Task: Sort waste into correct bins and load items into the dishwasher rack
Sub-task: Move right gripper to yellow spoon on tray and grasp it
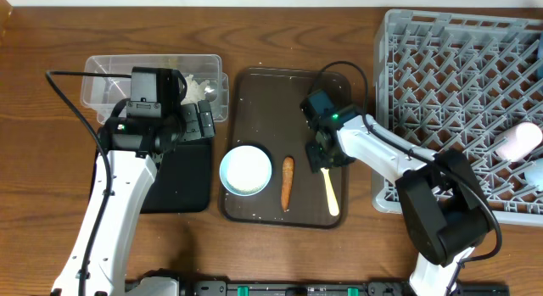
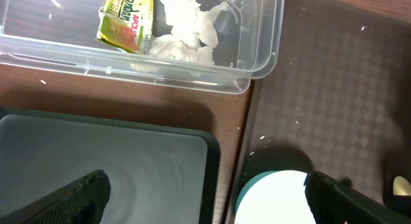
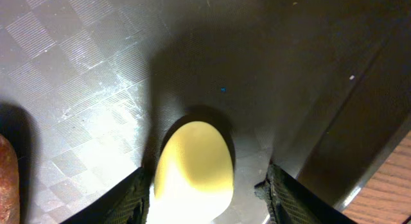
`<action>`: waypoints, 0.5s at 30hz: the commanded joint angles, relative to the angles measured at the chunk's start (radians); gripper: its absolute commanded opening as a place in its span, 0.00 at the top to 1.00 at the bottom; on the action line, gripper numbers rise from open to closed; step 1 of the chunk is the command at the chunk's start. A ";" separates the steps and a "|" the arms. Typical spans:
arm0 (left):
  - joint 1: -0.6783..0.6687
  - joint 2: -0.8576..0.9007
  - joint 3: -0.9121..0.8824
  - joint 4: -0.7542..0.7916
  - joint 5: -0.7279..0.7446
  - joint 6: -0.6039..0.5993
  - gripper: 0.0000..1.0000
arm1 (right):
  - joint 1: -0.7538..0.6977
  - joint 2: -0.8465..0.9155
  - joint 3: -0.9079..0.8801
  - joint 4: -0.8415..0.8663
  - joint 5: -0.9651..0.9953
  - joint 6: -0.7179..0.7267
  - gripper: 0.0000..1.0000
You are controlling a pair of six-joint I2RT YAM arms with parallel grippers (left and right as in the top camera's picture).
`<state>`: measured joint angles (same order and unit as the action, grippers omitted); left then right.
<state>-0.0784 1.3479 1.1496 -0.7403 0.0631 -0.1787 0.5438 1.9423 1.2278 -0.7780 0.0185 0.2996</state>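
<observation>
A brown wooden table [image 1: 280, 25] with streaky grain spreads beneath and beyond the left gripper [image 1: 202, 124] and the right gripper [image 1: 321, 153]. Ahead of the right gripper, light glares off a dark brown tray [image 3: 96, 70].

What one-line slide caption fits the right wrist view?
Right hand open astride the pale yellow spoon on the dark brown tray, carrot stick at left edge.

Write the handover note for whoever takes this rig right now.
Left gripper: jaws open, empty, over the black tray's edge.
Right gripper: jaws open, straddling the spoon on the brown tray.
Done: wrapper and tissue in the clear tub; pink cup in the rack.
To do: spoon, carrot stick, white bowl.
</observation>
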 commanded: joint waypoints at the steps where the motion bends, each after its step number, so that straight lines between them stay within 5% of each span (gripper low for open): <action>1: 0.005 0.005 -0.002 -0.004 -0.015 0.010 0.02 | 0.021 0.029 -0.014 -0.002 -0.038 -0.008 0.49; 15: 0.005 0.005 -0.002 -0.004 -0.015 0.010 0.02 | 0.034 0.029 -0.014 0.000 -0.038 -0.008 0.62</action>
<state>-0.0784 1.3483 1.1496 -0.7403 0.0631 -0.1787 0.5495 1.9423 1.2278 -0.7799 0.0181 0.2955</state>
